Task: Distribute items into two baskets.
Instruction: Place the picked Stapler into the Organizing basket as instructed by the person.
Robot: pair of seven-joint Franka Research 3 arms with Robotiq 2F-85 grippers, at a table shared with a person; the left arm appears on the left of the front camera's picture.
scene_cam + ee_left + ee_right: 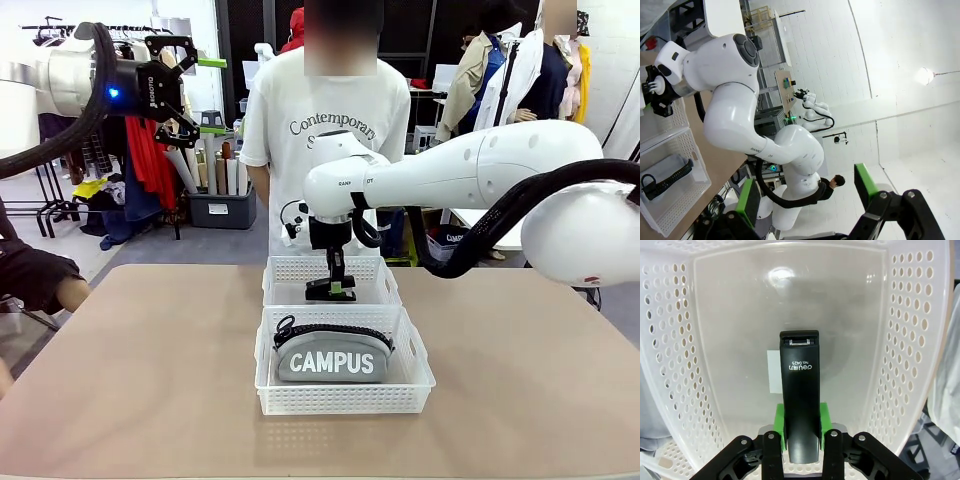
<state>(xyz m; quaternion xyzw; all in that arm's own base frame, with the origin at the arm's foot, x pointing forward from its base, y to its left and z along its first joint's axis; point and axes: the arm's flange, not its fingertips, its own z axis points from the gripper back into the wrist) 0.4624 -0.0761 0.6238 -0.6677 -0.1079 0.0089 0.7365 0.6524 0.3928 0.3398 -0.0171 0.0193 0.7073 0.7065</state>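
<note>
Lowering stapler [800, 395], pinched in right fingers [801, 439], into far basket [283, 270]: settle flat, then release; left fingers [190, 90] spread.

White baskets, grey pouch, black stapler on a tan worktop.
The grey pouch [332, 357] is showing white "CAMPUS" lettering and a black zip; white lattice-sided baskets [345, 398] are sitting on the tan worktop [150, 380]; the stapler [800, 405] is showing black between green pads.

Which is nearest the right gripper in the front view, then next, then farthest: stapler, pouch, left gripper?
1. Stapler: clamped in the right gripper, inside the far basket.
2. Pouch: just below, in the near basket.
3. Left gripper: raised high at upper left.
</note>
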